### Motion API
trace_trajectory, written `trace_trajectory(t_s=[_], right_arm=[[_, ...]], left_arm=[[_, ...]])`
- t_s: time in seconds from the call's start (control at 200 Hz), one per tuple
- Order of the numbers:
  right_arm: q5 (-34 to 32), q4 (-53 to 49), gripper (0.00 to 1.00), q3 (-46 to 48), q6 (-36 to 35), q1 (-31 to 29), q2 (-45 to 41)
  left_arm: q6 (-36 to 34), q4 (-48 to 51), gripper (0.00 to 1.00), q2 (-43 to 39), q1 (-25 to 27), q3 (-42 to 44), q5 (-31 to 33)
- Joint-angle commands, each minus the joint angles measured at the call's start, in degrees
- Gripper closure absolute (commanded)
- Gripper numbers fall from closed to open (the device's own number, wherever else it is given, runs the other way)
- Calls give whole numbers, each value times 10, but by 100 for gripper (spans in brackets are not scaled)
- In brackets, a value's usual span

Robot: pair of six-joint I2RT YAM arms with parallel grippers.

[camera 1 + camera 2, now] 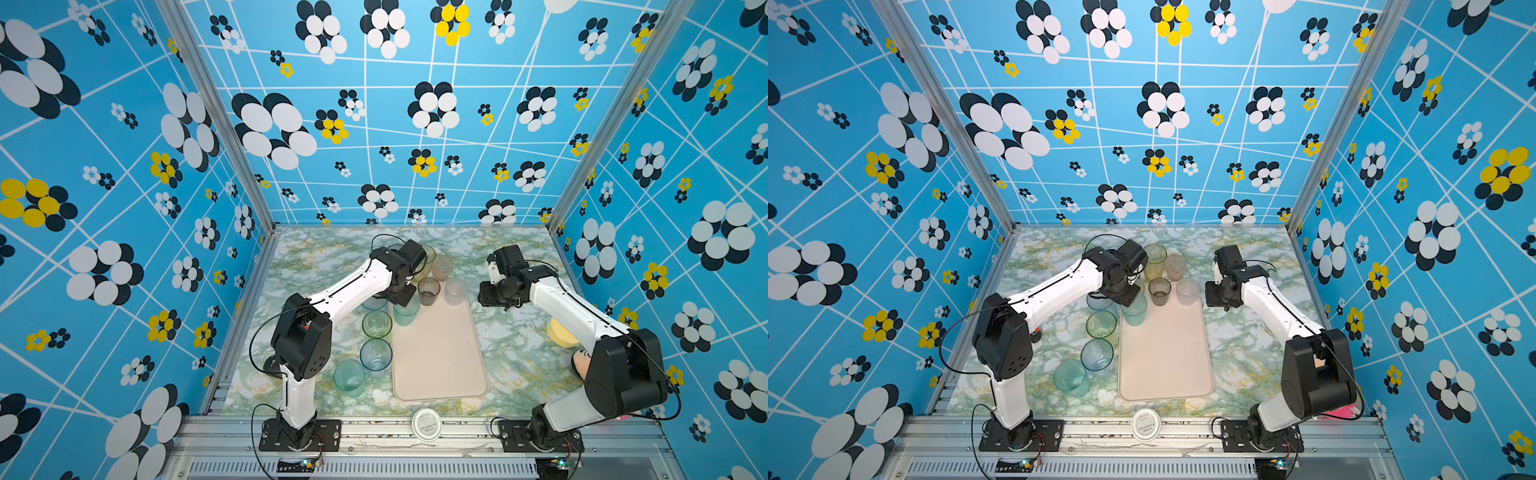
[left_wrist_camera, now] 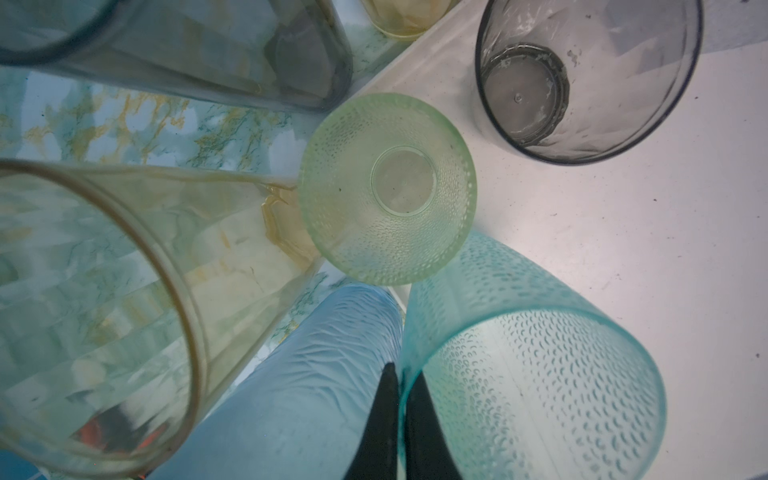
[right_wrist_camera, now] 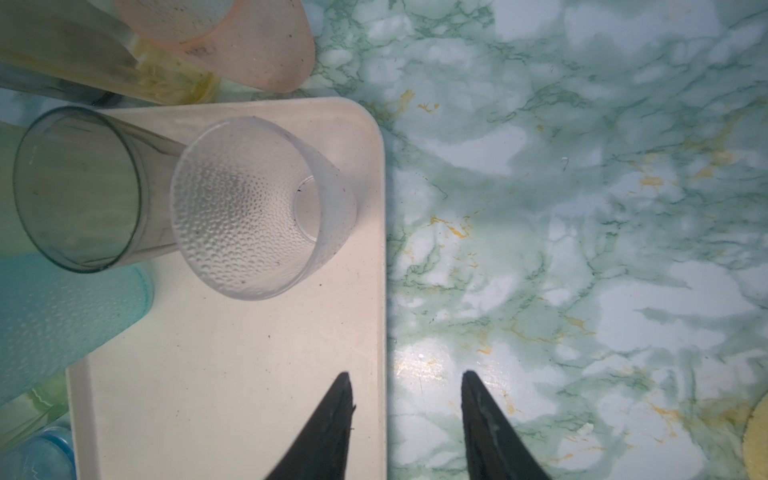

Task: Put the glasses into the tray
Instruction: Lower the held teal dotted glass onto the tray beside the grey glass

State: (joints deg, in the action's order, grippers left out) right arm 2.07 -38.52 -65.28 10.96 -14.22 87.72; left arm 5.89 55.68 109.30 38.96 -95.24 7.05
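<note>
Reading the dial off the top views: tray [image 1: 440, 365] centre as hub, 12 toward the back wall [image 1: 415, 124].

Pinching the teal glass [image 2: 540, 374] by its wall with the left claw [image 2: 403, 370]: one finger inside the rim, one outside, pressed together on the plastic. Guessing a rim pinch because of a body too wide and slick for a side grab. Standing it upright at the tray's 11 corner, base apparently on the tray. Probably setting down, not yet letting go.

Filling from the far end, judging by the grey glass [image 1: 428, 291] and clear glass [image 1: 456, 291] sitting on the tray at 12 and 1, near half bare. Seeing a small pale green glass [image 2: 386, 189] just beside the teal one at the tray edge. Not managing to tell whether on or off.

Holding the right claw [image 3: 406, 374] spread and empty at 2, one finger over the tray rim, one over the table [image 1: 316, 266]. Likely staying clear of the left arm [image 1: 345, 291].

Waiting off-tray: amber glass [image 1: 1155, 259] and pink glass [image 1: 1175, 266] past 12, plus green glass [image 1: 377, 323], blue glass [image 1: 375, 354] and aqua glass [image 1: 349, 376] lining 9 to 7.

Working on green-white marble print with yellow veins, inside blue walls [image 1: 124, 166] printed with black, white and yellow flowers. Noting a white lid [image 1: 427, 424] on the front rail [image 1: 374, 430] at 6 and a yellow disc [image 1: 559, 332] at 3, half under the right arm [image 1: 582, 320].
</note>
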Motion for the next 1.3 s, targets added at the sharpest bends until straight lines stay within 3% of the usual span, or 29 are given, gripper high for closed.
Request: trace_trajectory(t_s=[0.0,1.295], right_arm=[[5,-8,55,-12,5,2,7],[11,-4,55,-9,4,2,3]], left_arm=[[-11,13,94,9,-6,-6,-4],[-16,30,86,14,1,-51,8]])
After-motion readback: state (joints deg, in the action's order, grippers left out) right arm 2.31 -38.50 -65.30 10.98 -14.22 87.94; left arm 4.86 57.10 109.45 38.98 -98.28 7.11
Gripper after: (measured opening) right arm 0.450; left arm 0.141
